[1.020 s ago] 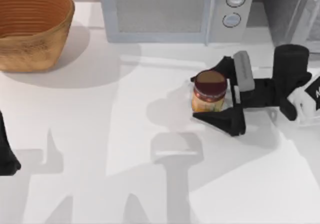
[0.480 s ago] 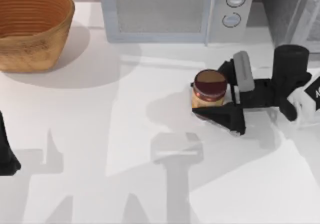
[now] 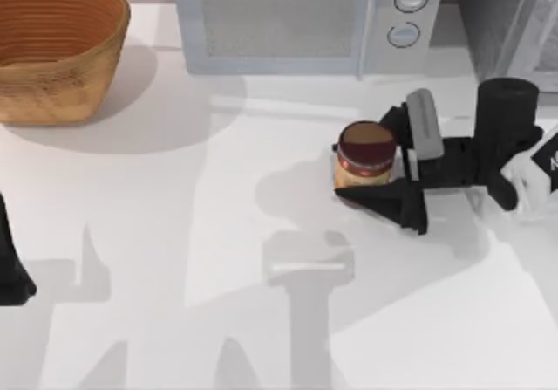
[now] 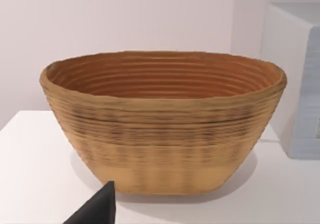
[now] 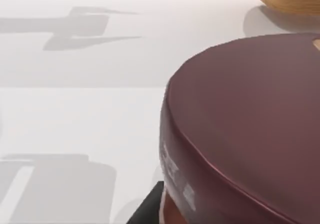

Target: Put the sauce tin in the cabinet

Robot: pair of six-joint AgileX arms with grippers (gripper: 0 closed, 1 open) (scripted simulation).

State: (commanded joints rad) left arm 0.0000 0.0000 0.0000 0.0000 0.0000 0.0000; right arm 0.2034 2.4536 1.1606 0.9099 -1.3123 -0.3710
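White desk [image 3: 174, 233] carries the woven basket [image 3: 57, 45] back left, microwave [image 3: 296, 19] behind, cabinet [image 3: 510, 19] back right, sauce tin [image 3: 364, 154] centre-right.

Bright, even light falls on the white tabletop [image 3: 174, 233], with no glare. Soft-edged grey shadows of the arms stretch across its near half, and a rounded shadow spreads from the basket [image 3: 52, 45] at the far left corner toward the middle. In the right wrist view the maroon lid of the sauce tin [image 5: 250, 129] looms close and slightly soft, with a faint sheen.
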